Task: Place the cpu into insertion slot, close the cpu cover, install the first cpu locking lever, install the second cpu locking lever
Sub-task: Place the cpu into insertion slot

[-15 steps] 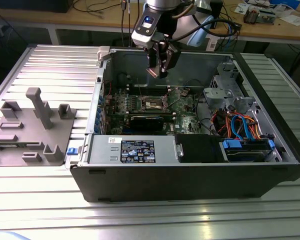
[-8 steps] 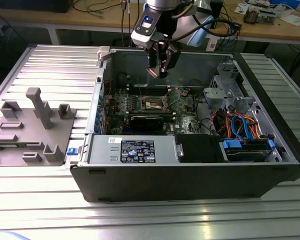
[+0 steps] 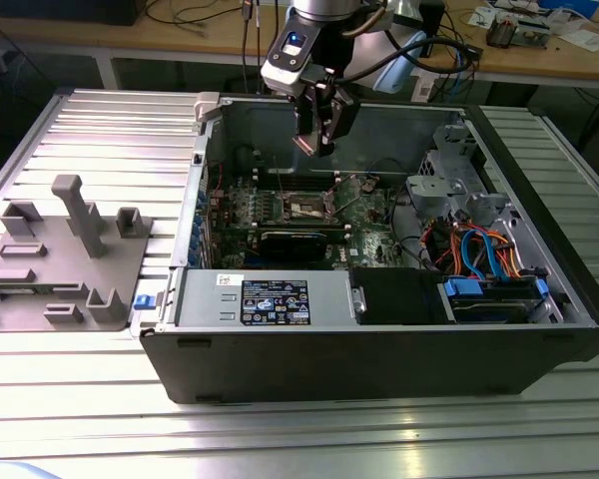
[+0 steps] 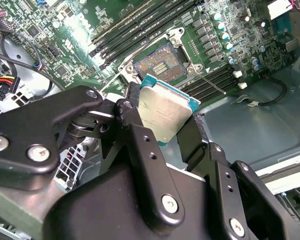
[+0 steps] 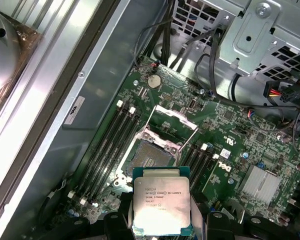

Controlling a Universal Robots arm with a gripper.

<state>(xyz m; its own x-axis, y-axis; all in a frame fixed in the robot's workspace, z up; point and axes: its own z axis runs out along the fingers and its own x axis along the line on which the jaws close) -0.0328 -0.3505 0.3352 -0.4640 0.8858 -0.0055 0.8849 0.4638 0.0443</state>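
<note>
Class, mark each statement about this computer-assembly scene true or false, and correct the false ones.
1. The gripper holds the chip between its jaws. True.
2. The chip already sits in the socket. False: it is held clear of the socket, which has nothing in it.
3. The socket's cover is closed. False: it stands raised open.
4. The computer case lies open on a ribbed metal table. True.
</note>
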